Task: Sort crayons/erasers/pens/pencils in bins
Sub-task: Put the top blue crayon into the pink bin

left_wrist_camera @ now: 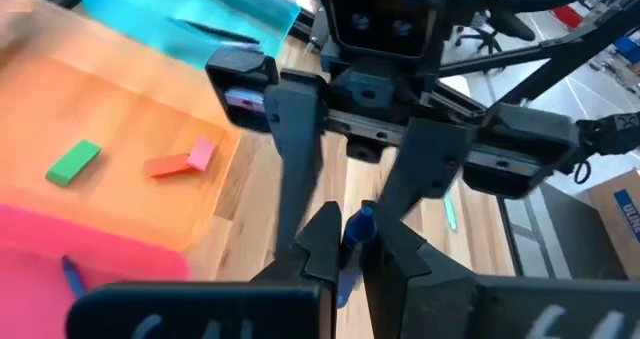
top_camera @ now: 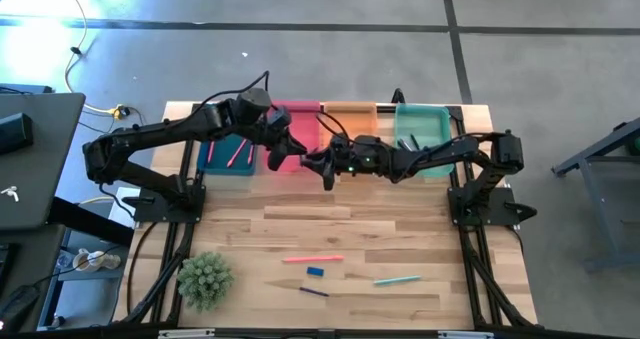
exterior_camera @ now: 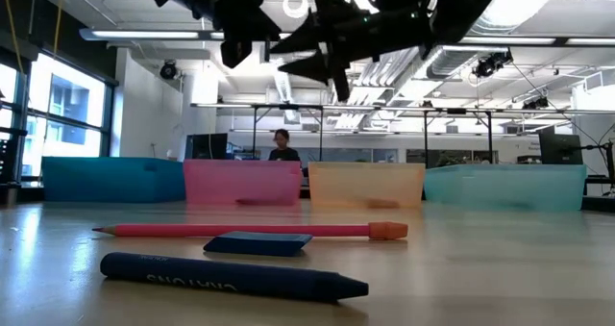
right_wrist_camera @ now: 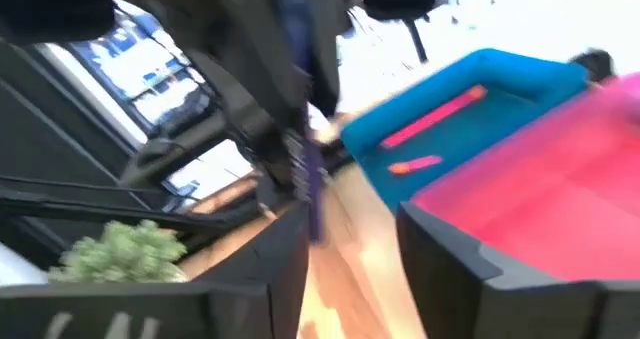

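The four bins stand in a row at the table's far edge: dark blue (top_camera: 228,155), pink (top_camera: 296,117), orange (top_camera: 348,117), teal (top_camera: 421,125). My left gripper (left_wrist_camera: 358,227) hovers over the pink bin's near edge, shut on a blue crayon (left_wrist_camera: 357,224). My right gripper (right_wrist_camera: 350,234) faces it from the right, open; its fingers (left_wrist_camera: 296,149) stand on either side of the crayon (right_wrist_camera: 306,179) without touching it. A green eraser (left_wrist_camera: 73,163) and a pink-red eraser (left_wrist_camera: 201,153) lie in the orange bin. A blue eraser (top_camera: 315,272) lies flat on the table. My left gripper pinches the blue crayon between its two fingertips (left_wrist_camera: 325,234), with one end (left_wrist_camera: 362,217) sticking out past them. The crayon is lifted clear of the table and stands roughly upright in the right wrist view.
On the near half of the table lie a pink pencil (top_camera: 312,259), a dark crayon (top_camera: 313,291) and a teal stick (top_camera: 397,279). A small green plant (top_camera: 205,279) stands at the near left. Pink pencils (right_wrist_camera: 430,121) lie in the blue bin, dark pens (left_wrist_camera: 215,29) in the teal one.
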Robot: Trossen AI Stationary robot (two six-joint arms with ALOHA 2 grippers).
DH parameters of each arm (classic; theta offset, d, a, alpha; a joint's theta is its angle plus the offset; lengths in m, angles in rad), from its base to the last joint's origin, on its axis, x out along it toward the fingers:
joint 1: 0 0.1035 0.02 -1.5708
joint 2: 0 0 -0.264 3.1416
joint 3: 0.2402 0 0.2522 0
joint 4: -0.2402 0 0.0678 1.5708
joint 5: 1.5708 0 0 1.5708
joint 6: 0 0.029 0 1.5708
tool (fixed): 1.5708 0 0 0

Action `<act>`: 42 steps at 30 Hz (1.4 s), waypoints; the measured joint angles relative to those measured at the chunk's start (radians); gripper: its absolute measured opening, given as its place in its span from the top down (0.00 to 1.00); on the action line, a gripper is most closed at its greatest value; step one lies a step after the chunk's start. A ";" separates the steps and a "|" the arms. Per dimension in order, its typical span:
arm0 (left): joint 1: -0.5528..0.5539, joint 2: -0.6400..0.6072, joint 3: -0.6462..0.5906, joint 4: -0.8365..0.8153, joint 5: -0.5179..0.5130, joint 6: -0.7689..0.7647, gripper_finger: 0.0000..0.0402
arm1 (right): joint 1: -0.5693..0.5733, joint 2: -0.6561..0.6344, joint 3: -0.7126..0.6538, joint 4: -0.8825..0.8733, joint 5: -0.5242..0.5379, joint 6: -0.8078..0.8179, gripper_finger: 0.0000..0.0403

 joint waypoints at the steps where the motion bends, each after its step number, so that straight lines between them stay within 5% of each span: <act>1: 0.008 0.000 0.000 -0.007 0.002 0.005 0.97 | -0.005 0.000 0.000 -0.020 0.000 0.009 0.63; 6: 0.070 0.000 0.000 -0.061 -0.074 0.047 0.97 | -0.021 0.000 0.000 -0.076 -0.045 0.051 0.54; 14: 0.190 0.032 0.000 -0.157 -0.231 0.088 0.97 | 0.002 0.000 0.000 -0.094 -0.082 0.046 0.54; 29: 0.227 0.284 0.000 -0.162 -0.243 0.110 0.97 | 0.031 -0.153 -0.001 -0.448 -0.057 0.046 0.59; 42: 0.226 0.390 0.000 -0.151 -0.293 0.133 0.92 | 0.198 -0.258 -0.001 -0.809 -0.061 0.189 0.60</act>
